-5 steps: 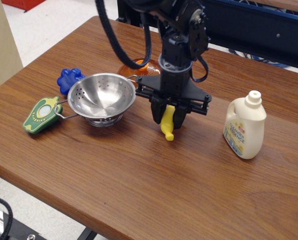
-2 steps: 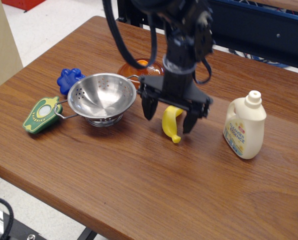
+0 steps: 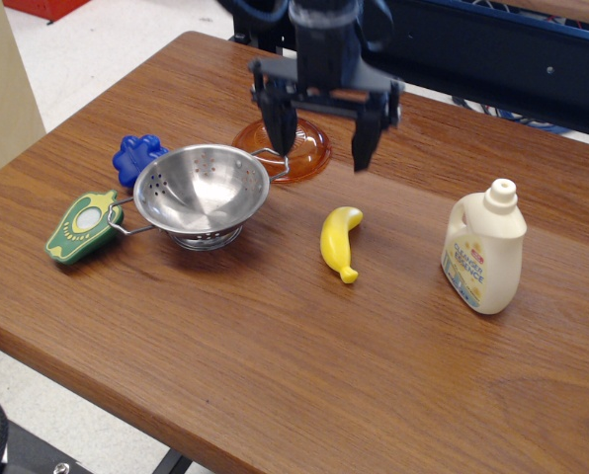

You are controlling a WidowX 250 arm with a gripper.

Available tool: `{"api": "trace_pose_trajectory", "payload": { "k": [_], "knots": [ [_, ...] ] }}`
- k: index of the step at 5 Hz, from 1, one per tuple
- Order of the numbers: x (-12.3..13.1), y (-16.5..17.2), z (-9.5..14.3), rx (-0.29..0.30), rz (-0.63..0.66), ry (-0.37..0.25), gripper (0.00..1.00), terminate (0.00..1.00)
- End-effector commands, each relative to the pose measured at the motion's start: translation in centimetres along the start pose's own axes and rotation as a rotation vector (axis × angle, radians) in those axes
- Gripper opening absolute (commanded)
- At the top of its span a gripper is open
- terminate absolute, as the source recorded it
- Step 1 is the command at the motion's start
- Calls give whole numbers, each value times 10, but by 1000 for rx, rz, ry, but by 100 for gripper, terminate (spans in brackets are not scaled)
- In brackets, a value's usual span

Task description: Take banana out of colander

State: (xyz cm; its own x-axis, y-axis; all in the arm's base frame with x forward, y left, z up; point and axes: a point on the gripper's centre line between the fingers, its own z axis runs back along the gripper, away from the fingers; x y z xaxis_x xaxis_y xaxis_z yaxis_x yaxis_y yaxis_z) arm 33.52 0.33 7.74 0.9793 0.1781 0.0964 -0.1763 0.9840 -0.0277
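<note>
The yellow banana (image 3: 339, 242) lies flat on the wooden table, to the right of the colander and apart from it. The shiny steel colander (image 3: 202, 193) stands upright at centre left and holds nothing. My gripper (image 3: 323, 138) hangs above the table behind the banana, lifted well clear of it. Its two black fingers (image 3: 281, 126) are spread wide and hold nothing.
An orange translucent lid (image 3: 296, 147) lies behind the colander, under the gripper. A blue toy (image 3: 138, 156) and a green avocado-shaped toy (image 3: 82, 227) sit left of the colander. A cream detergent bottle (image 3: 485, 249) stands at right. The table's front edge (image 3: 176, 425) is near.
The gripper let go of the banana, opened wide and rose up and back. The banana now lies on the table where it was set down.
</note>
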Motion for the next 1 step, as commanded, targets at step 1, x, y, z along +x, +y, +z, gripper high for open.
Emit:
{"api": "trace_pose_trajectory", "payload": {
  "k": [1],
  "knots": [
    [10, 6, 26, -10, -1, -75, 100, 100]
  ]
}}
